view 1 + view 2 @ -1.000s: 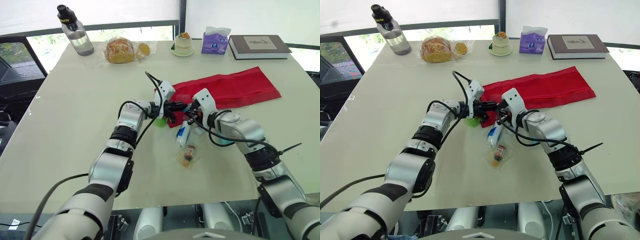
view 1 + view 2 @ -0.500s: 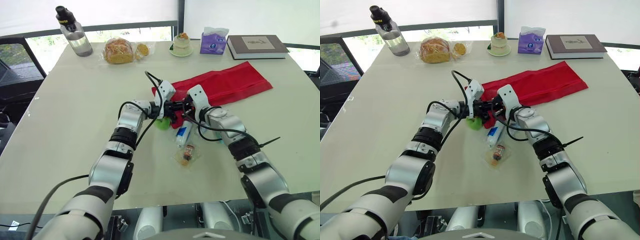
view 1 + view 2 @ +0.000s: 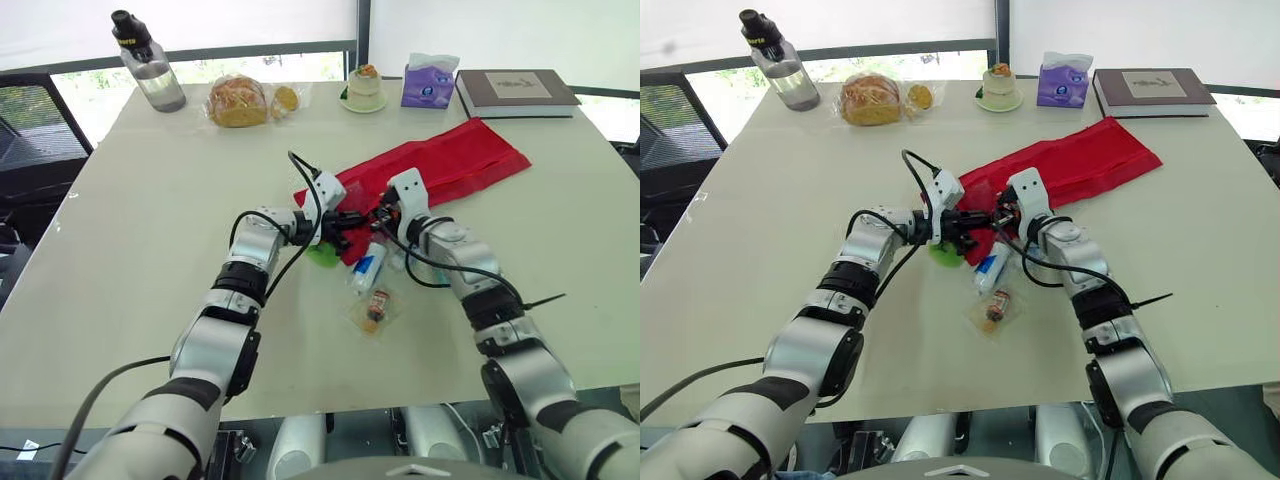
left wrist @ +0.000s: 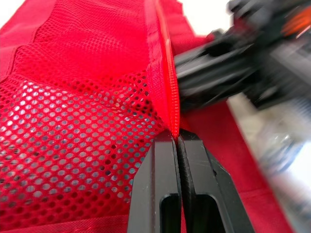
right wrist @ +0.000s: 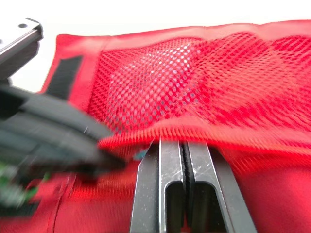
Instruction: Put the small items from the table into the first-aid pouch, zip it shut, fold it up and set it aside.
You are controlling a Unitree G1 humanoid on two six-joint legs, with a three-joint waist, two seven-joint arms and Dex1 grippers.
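Left wrist view: left tool [image 4: 176, 138] is pressed together on a raised seam of the red fabric first-aid pouch [image 4: 82, 121], where a mesh pocket panel meets its bound edge. Right wrist view: right tool [image 5: 183, 143] is likewise clamped on the lip of a mesh pocket, with no gap between its fingers.

Head views: pouch lies unrolled on the white tabletop [image 3: 150, 250], running from frame centre toward the upper right. Both tools grip its lower-left end, close to each other.

Loose items lie just below that end, lower centre of frame:
- white tube with blue label [image 3: 367, 268]
- small brown bottle in a clear plastic bag [image 3: 375, 306]
- green item [image 3: 322, 254], partly under the left tool, kind not clear

Handling judgement:
- Pouch is light, limp cloth. It will likely sag and slide on the smooth tabletop rather than hold a shape.
- Mesh looks stretchy and prone to snagging, so grip the stitched binding, not the netting.
- A pocket mouth probably needs a two-point hold to open.
- Tube and bagged bottle look light. The bag film is probably slippery, so take it by the bottle body.
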